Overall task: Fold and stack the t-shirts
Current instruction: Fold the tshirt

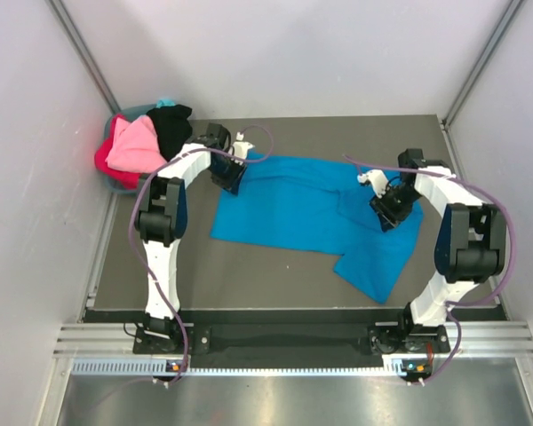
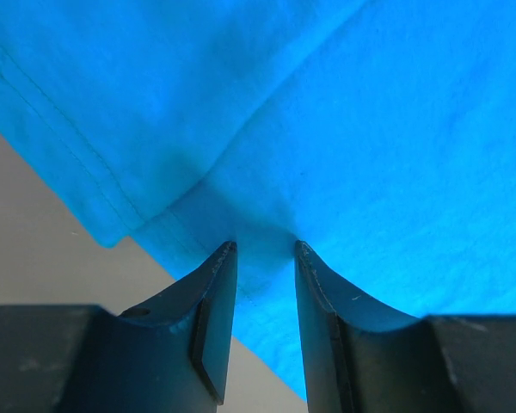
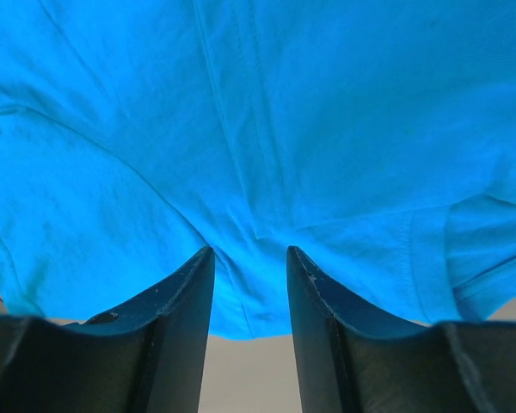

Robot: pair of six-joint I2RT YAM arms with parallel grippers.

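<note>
A bright blue short-sleeved t-shirt (image 1: 289,209) of soft, matt cloth lies spread and creased across the dark grey table mat (image 1: 275,275), one flap reaching toward the near right, well apart from the heap of pink, red and black cloth shirts (image 1: 138,142) at the far left corner. The left gripper (image 2: 265,249), black curved fingers set narrow, stands part open over the cloth beside the double-stitched hem at the shirt's left edge. The right gripper (image 3: 249,251) stands equally narrow astride a stitched edge at the shirt's right side, cloth between its fingers; whether it clamps cannot be told.
</note>
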